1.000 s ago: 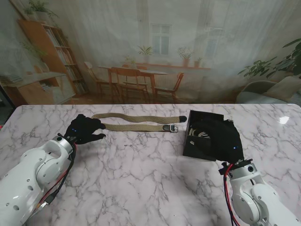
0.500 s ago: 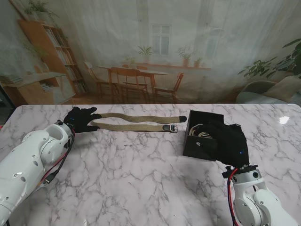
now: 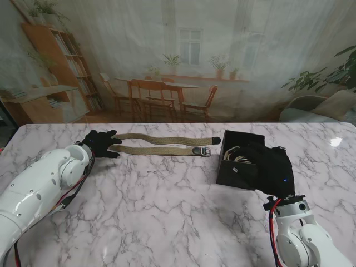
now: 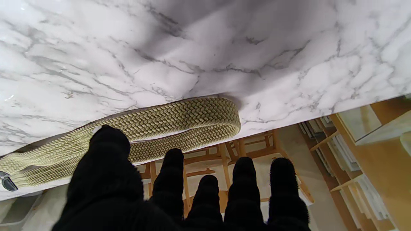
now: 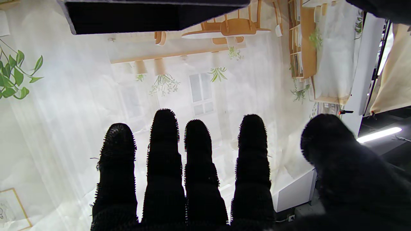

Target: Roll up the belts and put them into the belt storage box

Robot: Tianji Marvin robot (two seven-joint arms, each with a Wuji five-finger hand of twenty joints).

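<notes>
Braided belt [image 3: 161, 144] lies doubled on the table [image 3: 167, 206], its folded end at 9 o'clock beside the left hand [image 3: 100, 142], whose fingers [image 4: 173, 173] are spread and hold nothing. Right hand [image 3: 272, 167], fingers apart and empty, hovers over the storage box [image 3: 236, 158] at 3 o'clock. Risk: gripping only one layer at the fold would likely leave the roll loose and skewed.

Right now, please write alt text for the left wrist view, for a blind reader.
A woven olive belt, folded into a loop, lies on a marble table. The left hand, in a black glove, hovers open beside its folded end, with the fingers apart.
</notes>
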